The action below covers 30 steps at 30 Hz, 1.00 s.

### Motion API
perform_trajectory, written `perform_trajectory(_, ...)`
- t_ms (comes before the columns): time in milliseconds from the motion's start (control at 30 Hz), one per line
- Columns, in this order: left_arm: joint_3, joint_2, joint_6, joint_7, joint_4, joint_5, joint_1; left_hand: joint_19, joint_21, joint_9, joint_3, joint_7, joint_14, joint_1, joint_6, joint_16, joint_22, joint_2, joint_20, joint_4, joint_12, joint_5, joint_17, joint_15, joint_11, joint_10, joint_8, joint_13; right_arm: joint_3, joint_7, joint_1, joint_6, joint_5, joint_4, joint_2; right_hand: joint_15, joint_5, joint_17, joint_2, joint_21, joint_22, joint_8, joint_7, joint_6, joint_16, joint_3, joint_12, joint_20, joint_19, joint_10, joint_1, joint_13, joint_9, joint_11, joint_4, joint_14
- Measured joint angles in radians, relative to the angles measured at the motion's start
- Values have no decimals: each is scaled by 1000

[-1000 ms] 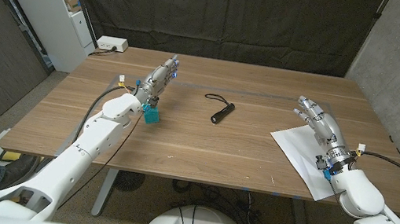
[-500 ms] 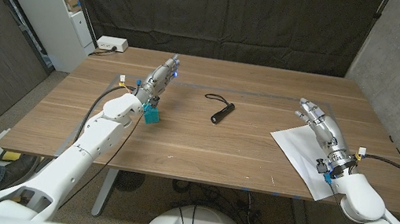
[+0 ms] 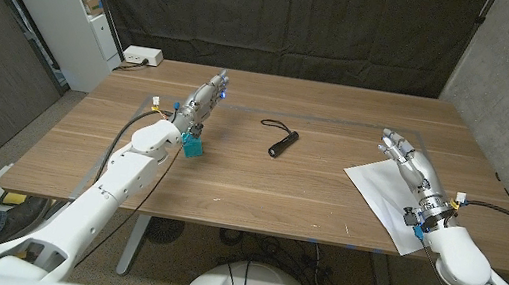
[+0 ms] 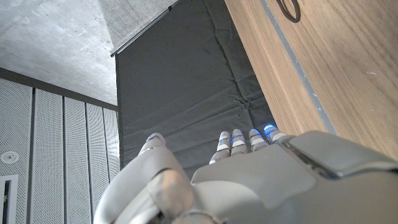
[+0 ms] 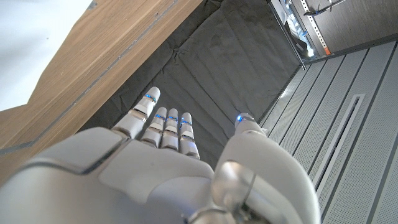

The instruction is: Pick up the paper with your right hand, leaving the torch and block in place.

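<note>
head view: the right hand (image 3: pixel 409 164) is seen over the far part of the flat white sheet of paper (image 3: pixel 383 199), its fingers extended and slightly apart with nothing held; whether it touches the sheet cannot be told. the paper is laid on the right side of the wooden table (image 3: pixel 258 189), with one corner hanging over the near edge. in the right wrist view the same hand (image 5: pixel 163 163) is shown with straight, loosely spread fingers (image 5: pixel 163 124), and a patch of the white sheet (image 5: pixel 37 50) is seen on the wood beside it. well apart from the paper, near the table's middle, a small black cylindrical torch (image 3: pixel 281 146) with a looped wrist cord is laid on its side. further to the left, a small teal block (image 3: pixel 193 147) is set on the table, just beside the left forearm. the left hand (image 3: pixel 203 100) is raised beyond the block, fingers stretched out and holding nothing; in the left wrist view it (image 4: pixel 249 174) is seen with extended fingertips. a white power strip (image 3: pixel 142 56) is placed at the far left corner.
</note>
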Motion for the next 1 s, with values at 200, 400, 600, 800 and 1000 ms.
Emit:
perform_trajectory(200,1,-1,-5,-4,5,-2,1,0,0,0,0,0,0,0,0,0,0,0,0,0,0,0,0,0,0,0,0,0,10,-27,-15,-12,-50,-11,7,0,0,0,4,0,0,0,-5,5,0,4,0,0,0,2,4,0,0,-2,-4,0)
perform_trajectory(400,1,-1,-9,-11,10,-5,2,0,0,0,0,0,0,0,0,0,0,0,0,0,0,0,0,0,0,0,0,0,17,-52,-26,-30,-102,-27,13,0,7,0,9,0,0,0,-11,11,0,7,0,0,0,7,9,0,0,-7,-7,0)
perform_trajectory(600,0,0,-13,-15,14,-6,2,0,-7,0,0,0,0,0,0,0,0,0,0,0,0,0,0,0,-5,6,0,0,23,-73,-36,-48,-146,-40,17,-6,7,-5,2,0,0,0,-7,14,0,11,0,0,0,7,16,0,0,-7,-11,6)
perform_trajectory(800,0,2,-13,-17,15,-5,2,0,-7,0,0,4,0,0,4,0,0,0,0,0,0,0,0,0,-5,5,0,0,33,-90,-52,-64,-183,-54,23,-6,7,-5,4,0,0,0,-7,14,0,11,0,0,0,7,17,0,0,-7,-11,6)
perform_trajectory(1000,3,6,-13,-18,12,0,2,0,-7,0,0,4,0,0,4,0,0,0,0,0,0,0,0,0,-5,5,0,0,43,-108,-68,-78,-225,-67,26,-5,7,-4,8,0,0,0,-11,18,0,15,0,0,0,11,21,0,0,-11,-15,6)
